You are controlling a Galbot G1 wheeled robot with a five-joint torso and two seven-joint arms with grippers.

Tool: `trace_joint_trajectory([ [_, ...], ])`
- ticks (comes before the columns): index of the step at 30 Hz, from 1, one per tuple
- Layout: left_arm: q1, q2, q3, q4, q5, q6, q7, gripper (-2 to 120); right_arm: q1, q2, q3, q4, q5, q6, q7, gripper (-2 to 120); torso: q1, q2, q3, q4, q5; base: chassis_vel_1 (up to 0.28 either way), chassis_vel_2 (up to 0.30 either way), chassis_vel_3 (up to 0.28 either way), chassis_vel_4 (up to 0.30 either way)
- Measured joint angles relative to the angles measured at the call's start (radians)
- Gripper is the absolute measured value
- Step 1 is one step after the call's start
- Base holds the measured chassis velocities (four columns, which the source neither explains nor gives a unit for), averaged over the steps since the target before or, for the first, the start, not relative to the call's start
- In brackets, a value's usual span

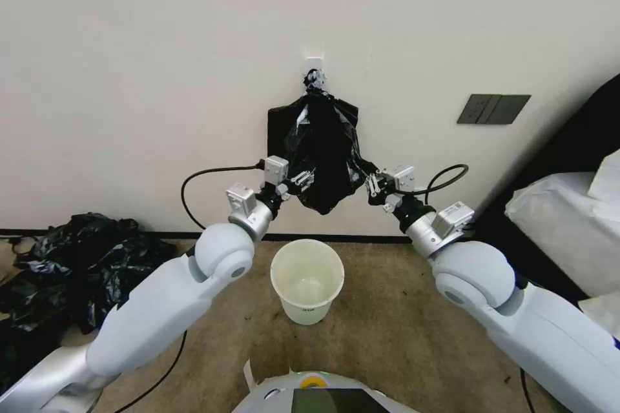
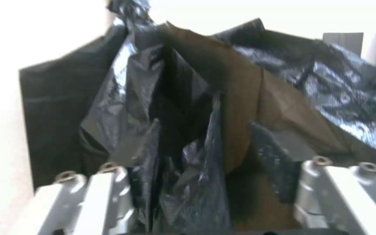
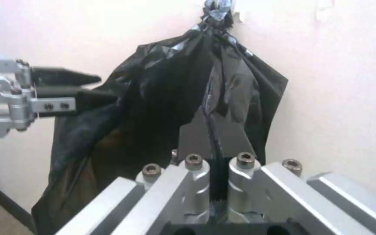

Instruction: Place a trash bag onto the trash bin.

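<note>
The trash bag [image 1: 321, 155] hangs against the wall from a knotted top at a small white hook [image 1: 314, 53], its glossy black film spread out sideways between the two arms and directly above the trash bin [image 1: 307, 281], which stands upright on the carpet near the wall. The left gripper [image 1: 303, 179] reaches in at the bag's lower left edge — in the left wrist view its fingers [image 2: 88, 192] stand wide apart with loose folds of film hanging between them, not pinched. The right gripper [image 1: 372, 184] meets the bag's lower right edge; in the right wrist view its fingers [image 3: 196, 182] are pressed nearly together on a thin fold of the black plastic. A mound of black bags [image 1: 71, 264] lies on the floor at the left, well apart from the bin.
</note>
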Motion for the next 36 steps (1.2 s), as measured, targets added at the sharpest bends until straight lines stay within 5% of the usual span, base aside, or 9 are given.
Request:
trace_joint_trajectory([
  [15,-0.044,-0.044,0.018,0.043,-0.097,0.019,-0.030,0,0.020,-0.015,0.001,-0.018,0.020,0.018,0.007,0,0.000,0.000,0.000,0.0000,0.0000,0.000,0.000,0.000,0.000],
  [36,0.209,0.021,-0.168,-0.167,-0.105,-0.092,-0.021,0,-0.177,0.103,0.054,0.131,0.107,0.041,0.055,0,0.000,0.000,0.000,-0.0001,0.0000,0.000,0.000,0.000,0.000],
])
